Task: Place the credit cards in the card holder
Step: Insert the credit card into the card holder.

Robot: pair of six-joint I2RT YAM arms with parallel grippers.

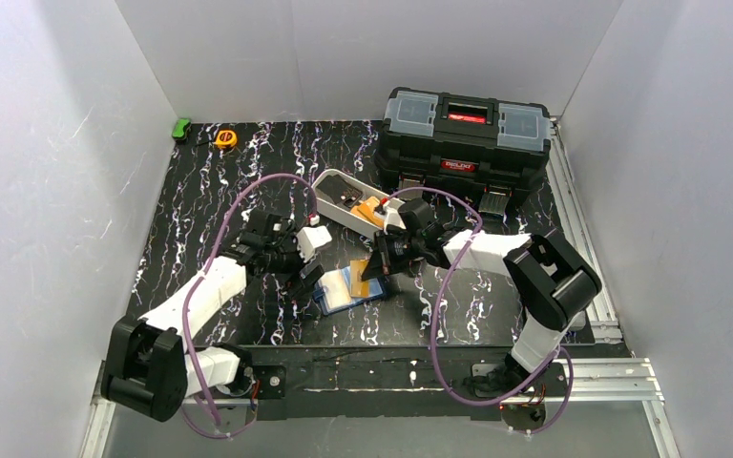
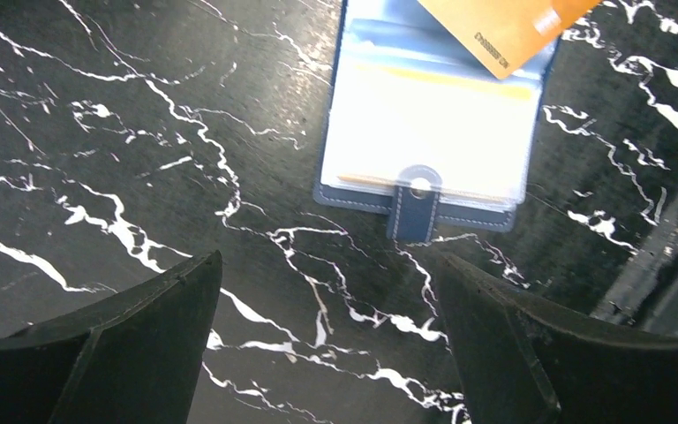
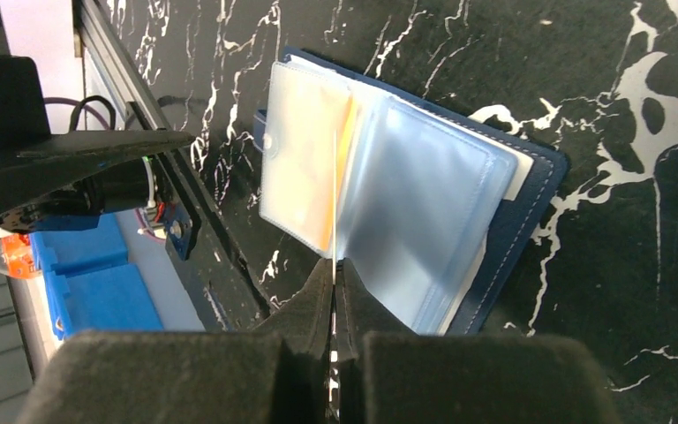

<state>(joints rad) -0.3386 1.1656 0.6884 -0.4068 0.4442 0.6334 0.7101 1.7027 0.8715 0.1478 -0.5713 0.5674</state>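
Observation:
The card holder (image 1: 342, 300) lies open on the black marble table, its clear sleeves facing up (image 2: 424, 115) (image 3: 424, 194). My right gripper (image 1: 380, 268) (image 3: 335, 265) is shut on an orange-yellow credit card (image 1: 357, 278), pinching its near edge. The right wrist view shows that card edge-on (image 3: 335, 194), standing over the middle fold of the sleeves. In the left wrist view the card's corner (image 2: 503, 26) overlaps the holder's far side. Just left of the holder's snap tab, my left gripper (image 1: 307, 277) (image 2: 327, 261) is open with only bare table between its fingers.
A long white tray (image 1: 336, 188) behind the holder contains orange and dark items. A big black toolbox (image 1: 463, 143) stands at the back right. A yellow tape measure (image 1: 225, 138) and a green object (image 1: 181, 128) sit at the back left. White walls enclose the table.

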